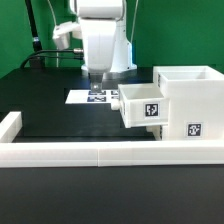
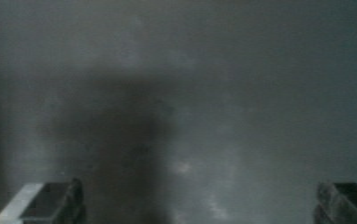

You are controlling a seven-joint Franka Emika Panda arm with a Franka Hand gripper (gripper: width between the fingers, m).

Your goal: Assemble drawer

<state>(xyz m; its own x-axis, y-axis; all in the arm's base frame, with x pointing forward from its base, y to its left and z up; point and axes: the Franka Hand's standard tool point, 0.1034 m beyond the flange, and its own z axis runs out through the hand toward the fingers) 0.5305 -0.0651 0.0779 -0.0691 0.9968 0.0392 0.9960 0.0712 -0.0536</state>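
White housing (image 1: 187,105) exterior-only | tray (image 1: 140,107) part-inserted | gripper (image 2: 196,205) wide, seemingly empty

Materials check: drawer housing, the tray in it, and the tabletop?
Housing: looks like white moulded plastic, matte; uniform colour, thick plain walls, a printed tag on the front. Tray: same white matte look, likely plastic too, also tagged. Table: black, flat, low sheen; could be a mat or painted board, can't tell. In the wrist view it reads dull grey, without texture.

Arm upright, wrist pointing straight down, gripper (image 1: 97,88) well above table surface. Wrist view: fingertips (image 2: 42,203) spread wide apart, nothing between them.
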